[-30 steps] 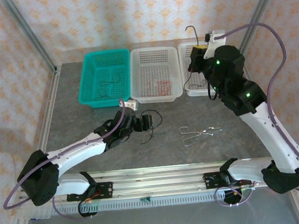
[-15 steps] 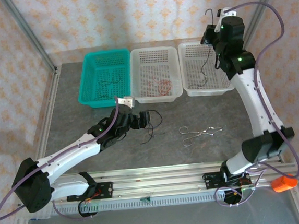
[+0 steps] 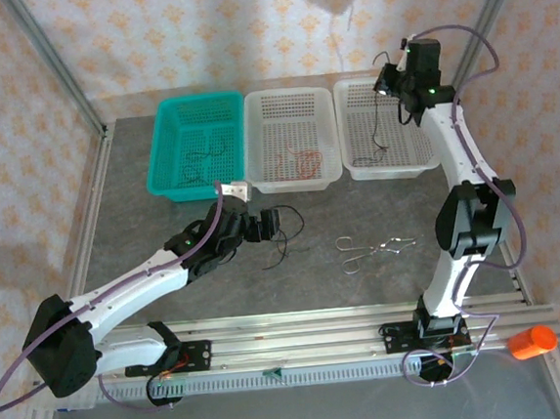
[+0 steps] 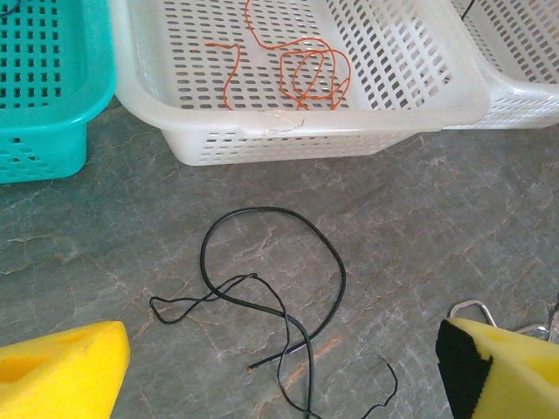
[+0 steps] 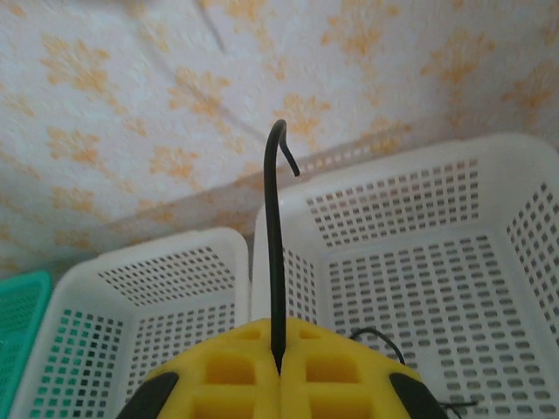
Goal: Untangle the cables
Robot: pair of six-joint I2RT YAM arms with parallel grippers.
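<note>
Cables, listed left to right. Teal basket [image 3: 199, 100], far left: thin black cables [image 3: 198, 164] inside. Left gripper [image 3: 270, 226]: fingers spread wide, empty, low over a black cable [image 4: 272, 288] that lay looped and crossed on the table [image 4: 454, 227], near the baskets. Middle white basket [image 4: 306, 144]: orange-red cables [image 4: 310, 74] inside. Right gripper [image 5: 278, 353]: pinched on a black strand [image 5: 273, 236], raised over the right white basket [image 5: 419, 288]. Release probably best made low, with the tail inside the rim. Left pick best made at a free end, clear of the crossing.
</note>
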